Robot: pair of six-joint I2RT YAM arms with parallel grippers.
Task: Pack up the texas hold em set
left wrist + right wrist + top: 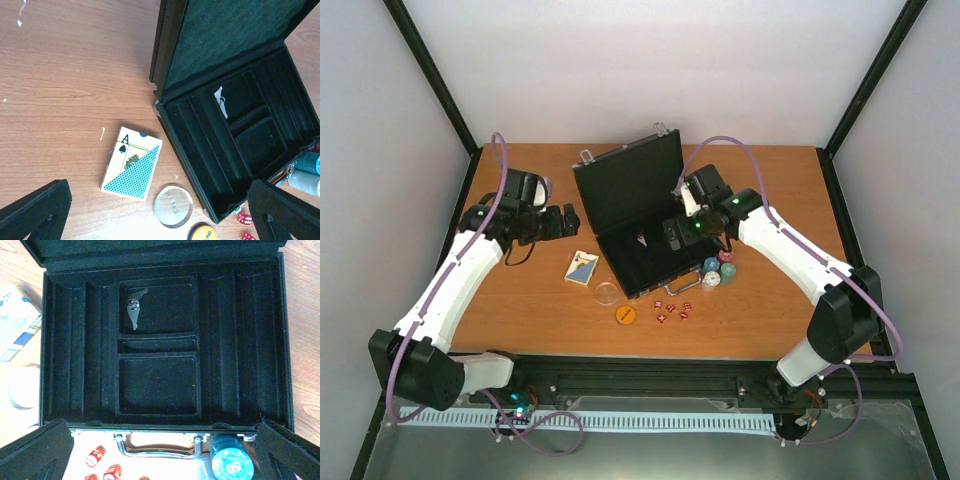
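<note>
The black briefcase [628, 185] lies open at the table's middle, lid up, its tray [160, 385] holding only a small silver key [134, 307]. The blue-white card box [582, 268], clear disc [607, 293] and orange disc [626, 315] lie left of its front corner. Red dice [672, 308] sit in front of the silver handle [157, 450] and chip stacks to its right. My left gripper [570, 222] is open and empty, above the card box [131, 162] and clear disc [173, 206]. My right gripper [672, 238] is open and empty over the right part of the case's tray, near a blue chip stack [231, 462].
The wooden table [520, 300] is walled by white panels with black frame posts. The raised case lid [220, 35] stands just right of the left gripper. Purple cables loop off both arms.
</note>
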